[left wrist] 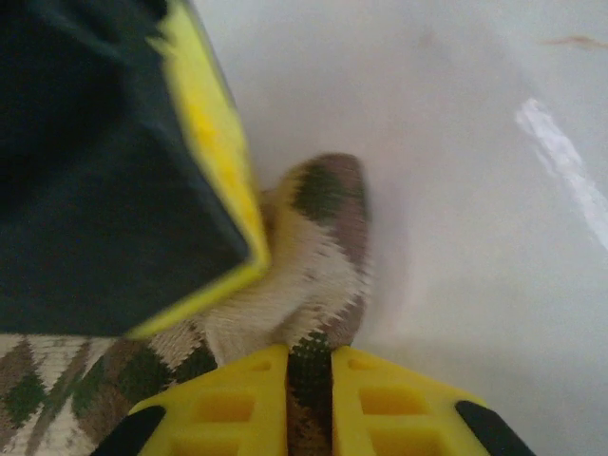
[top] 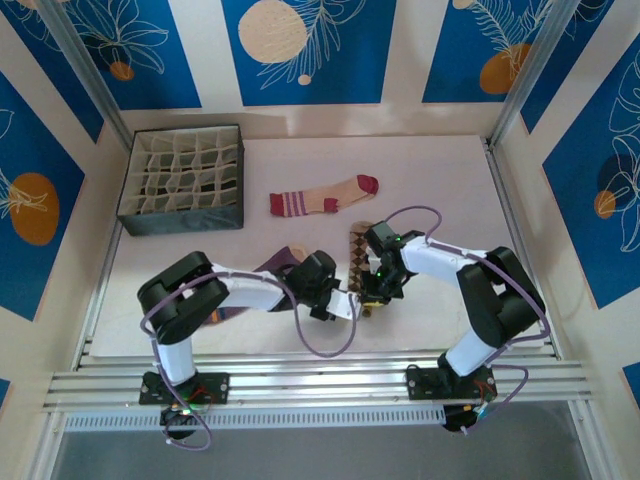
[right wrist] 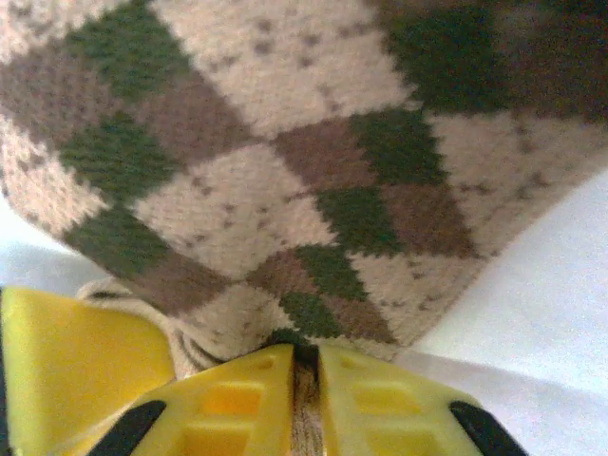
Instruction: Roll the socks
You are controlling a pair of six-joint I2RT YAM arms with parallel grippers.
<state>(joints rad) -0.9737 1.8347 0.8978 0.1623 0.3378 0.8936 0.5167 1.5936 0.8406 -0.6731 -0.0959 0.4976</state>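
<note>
Rolling judged barely begun: left jaws and right jaws pinch narrowly on one end of the brown-tan argyle knit sock (right wrist: pixel 285 171) at the tabletop's (top: pixel 440 180) front centre, while the tan, red-toed, stripe-cuffed sock (top: pixel 325 197) and purple fabric sock (top: pixel 272 267) lie unrolled.

Left fingers (left wrist: pixel 228 404) pinch the argyle sock (left wrist: pixel 328 237).
Its rounded end rests on the white desk (left wrist: pixel 475 190); a second yellow-edged finger (left wrist: pixel 214 161) overlaps the sock at upper left.
</note>
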